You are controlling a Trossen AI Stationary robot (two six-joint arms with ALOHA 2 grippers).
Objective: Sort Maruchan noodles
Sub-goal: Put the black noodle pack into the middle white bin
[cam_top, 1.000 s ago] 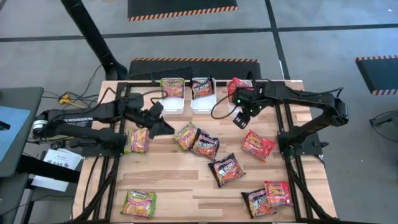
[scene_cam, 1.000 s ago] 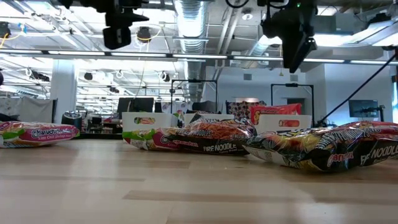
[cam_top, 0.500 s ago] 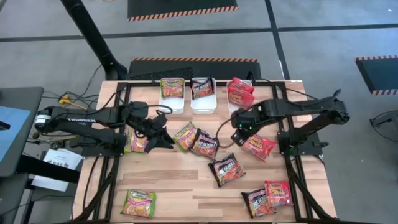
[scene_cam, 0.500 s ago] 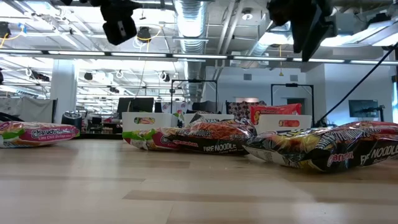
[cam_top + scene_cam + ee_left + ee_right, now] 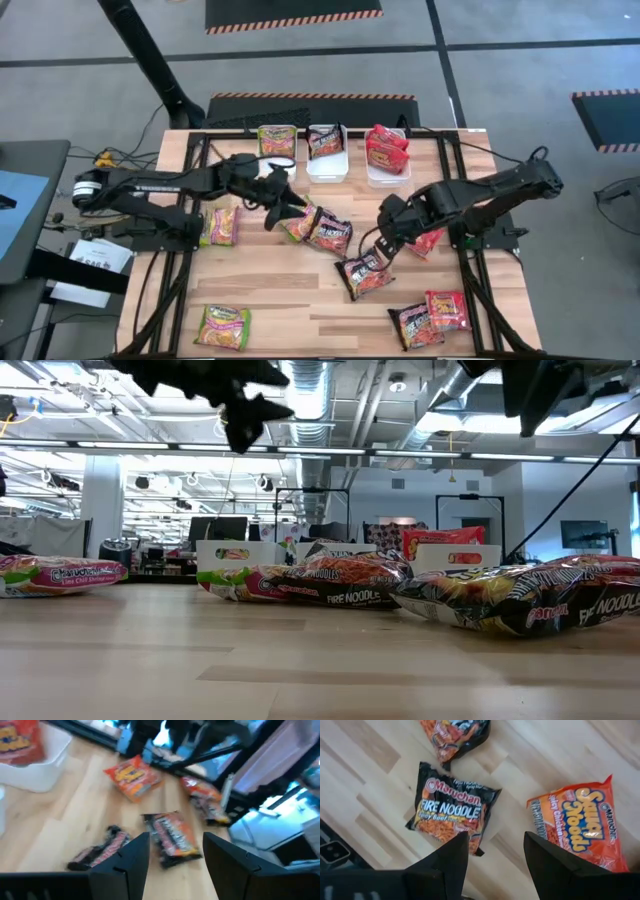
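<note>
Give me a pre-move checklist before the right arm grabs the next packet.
1. Right gripper open and empty: ok.
2. Black packet in front of it, flat on table: ok.
3. Black packet clear of the orange packet: ok.
4. Left gripper away from the right arm, over the green packet: ok.
5. Room left in the middle bin: ok.

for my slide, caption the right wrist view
Open right end effector poised over a black Fire Noodle packet, orange packet beside it.
</note>
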